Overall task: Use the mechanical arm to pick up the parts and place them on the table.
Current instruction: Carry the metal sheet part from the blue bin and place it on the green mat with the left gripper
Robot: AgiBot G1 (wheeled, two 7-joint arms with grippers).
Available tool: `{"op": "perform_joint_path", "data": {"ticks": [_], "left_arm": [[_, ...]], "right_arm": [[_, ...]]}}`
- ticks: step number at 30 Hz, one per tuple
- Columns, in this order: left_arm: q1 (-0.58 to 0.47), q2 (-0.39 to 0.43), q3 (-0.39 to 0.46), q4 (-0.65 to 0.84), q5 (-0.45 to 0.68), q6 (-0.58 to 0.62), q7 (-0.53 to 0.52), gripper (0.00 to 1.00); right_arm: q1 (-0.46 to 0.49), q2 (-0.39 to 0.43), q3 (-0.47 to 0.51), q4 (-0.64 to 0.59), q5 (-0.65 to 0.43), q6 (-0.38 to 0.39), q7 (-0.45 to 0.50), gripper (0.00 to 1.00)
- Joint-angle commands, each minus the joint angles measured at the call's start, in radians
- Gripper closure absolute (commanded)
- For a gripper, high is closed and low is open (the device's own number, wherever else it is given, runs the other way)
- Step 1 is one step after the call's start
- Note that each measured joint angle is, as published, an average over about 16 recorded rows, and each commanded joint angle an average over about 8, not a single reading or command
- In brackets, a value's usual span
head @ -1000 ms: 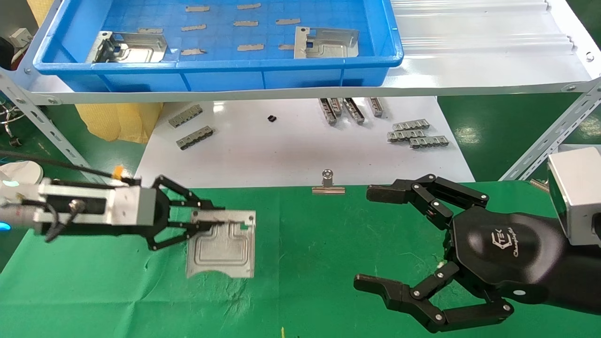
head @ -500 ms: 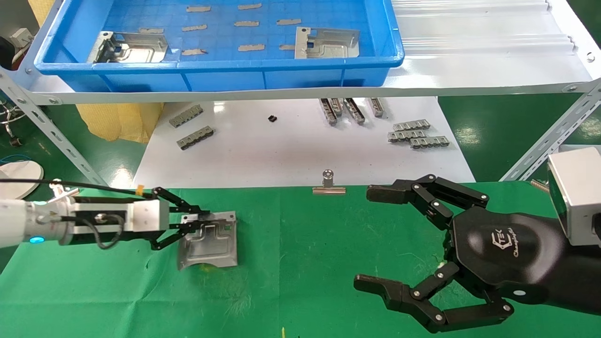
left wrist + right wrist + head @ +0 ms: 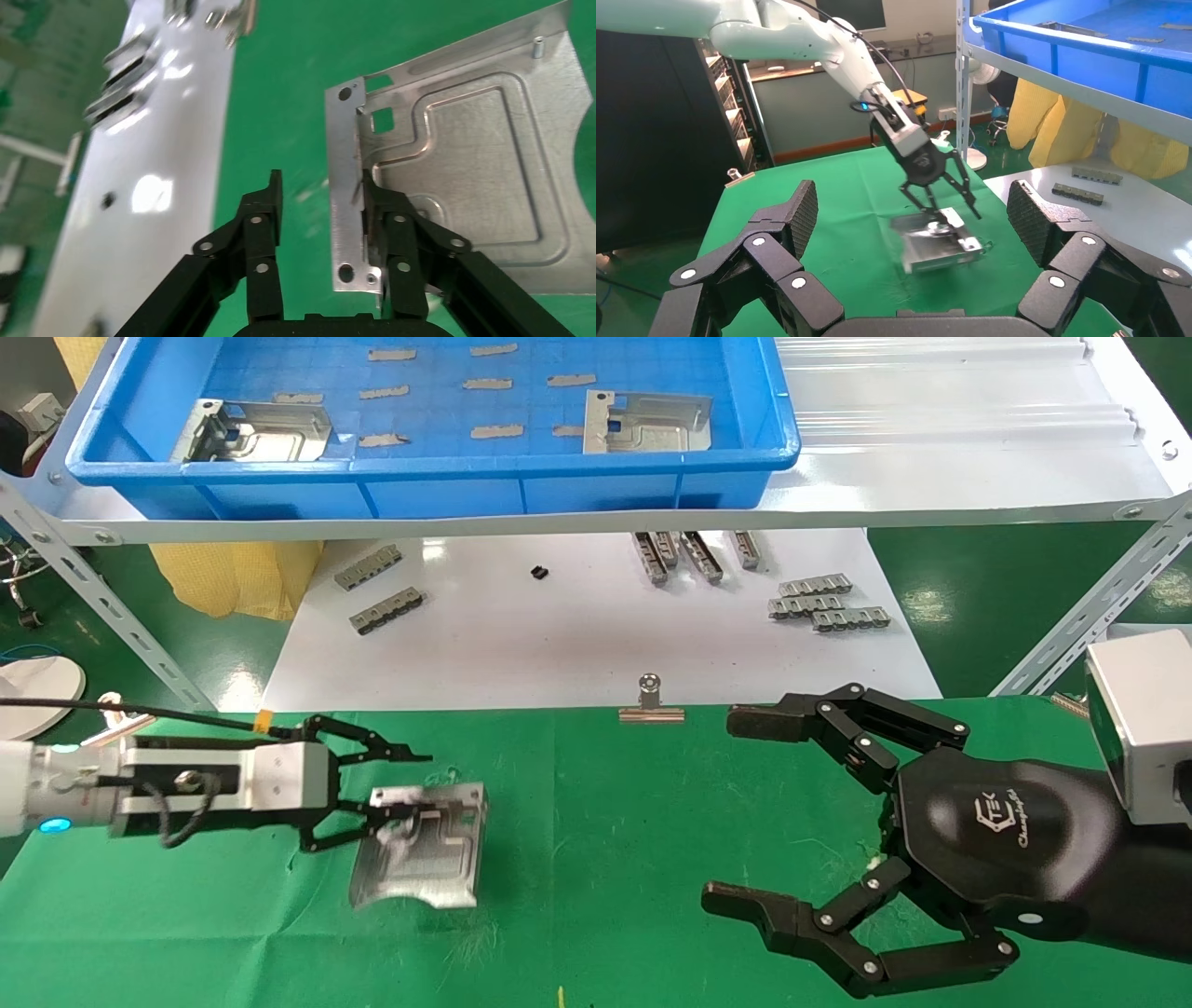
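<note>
My left gripper (image 3: 410,786) is open low over the green table (image 3: 605,822), at its left. A silvery stamped part (image 3: 421,846) rests on the cloth, tilted a little. One finger (image 3: 379,210) still lies against the part's bent flange (image 3: 346,203); the other stands apart from it. The part takes up the right side of the left wrist view (image 3: 478,161) and shows in the right wrist view (image 3: 933,251), below the left gripper (image 3: 945,202). My right gripper (image 3: 726,808) hangs open and empty over the table's right side. Two more parts (image 3: 256,430) (image 3: 647,421) lie in the blue tray (image 3: 419,467).
The tray sits on a shelf with angled metal legs (image 3: 1099,607). Below it a white board (image 3: 577,635) carries grey toothed strips (image 3: 386,610) (image 3: 829,607). A silver binder clip (image 3: 651,705) sits at the cloth's far edge. A yellow bag (image 3: 237,579) is behind on the left.
My left gripper carried the part left and down to the cloth, then opened and let it go. The part settled a little nearer to me. The right arm has not moved.
</note>
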Motion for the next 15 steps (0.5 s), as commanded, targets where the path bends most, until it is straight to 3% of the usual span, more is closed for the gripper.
{"op": "perform_joint_path", "data": {"ticks": [1, 15], "left_arm": [[-0.003, -0.010, 0.001, 0.003, 0.000, 0.053, -0.008, 0.00], [-0.030, -0.011, 0.027, 0.032, 0.032, 0.102, -0.116, 0.00]], "right_arm": [[0.000, 0.000, 0.000, 0.000, 0.000, 0.000, 0.000, 0.00], [0.000, 0.000, 0.000, 0.000, 0.000, 0.000, 0.000, 0.00]]}}
